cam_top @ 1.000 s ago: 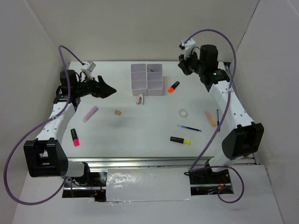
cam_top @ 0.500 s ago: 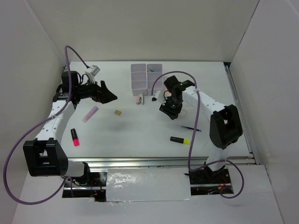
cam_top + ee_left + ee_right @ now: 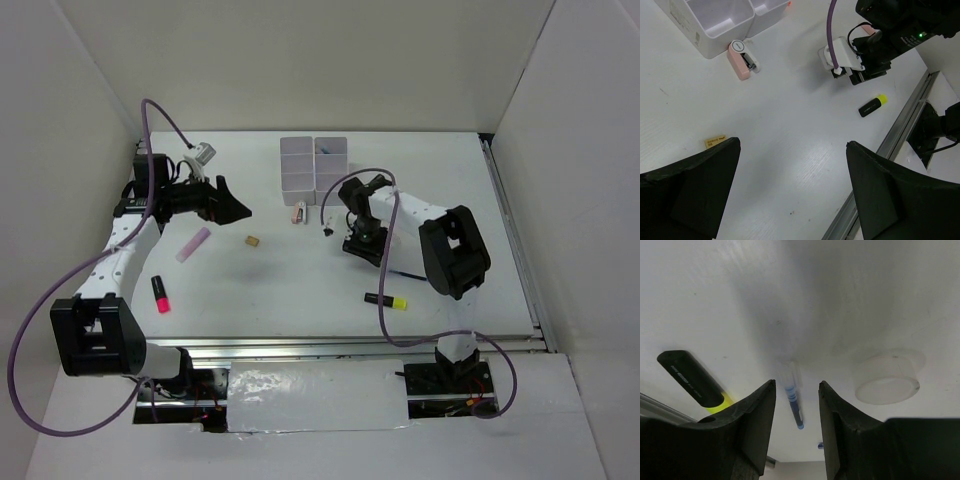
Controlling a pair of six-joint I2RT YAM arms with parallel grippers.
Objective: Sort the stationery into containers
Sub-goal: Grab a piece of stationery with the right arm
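The white table is seen with stationery spread over it. The bins, a white block of small square open-topped compartments, stand at the far middle.

The left gripper is held above the table's left part, with its dark fingers spread wide and nothing between them. The right gripper is pointed down at the table's middle, near side of the bins. Its fingers are parted, and nothing is grasped.

A pen, thin, with a clear barrel and a blue tip, is seen lying on the table in the gap between the right fingers, touched by neither. A yellow highlighter, black-bodied with a yellow end, lies to one side of the pen, toward the near edge. A tape ring, clear and pale, lies flat on the other side.

A pale pink marker lies at an angle on the left part of the table. A pink-and-black highlighter is found nearer the front edge. A pink item, pink and white and of a kind that cannot be told, lies just beside the near wall of the bins. An eraser, a small tan block, lies apart from all the rest, left of centre.
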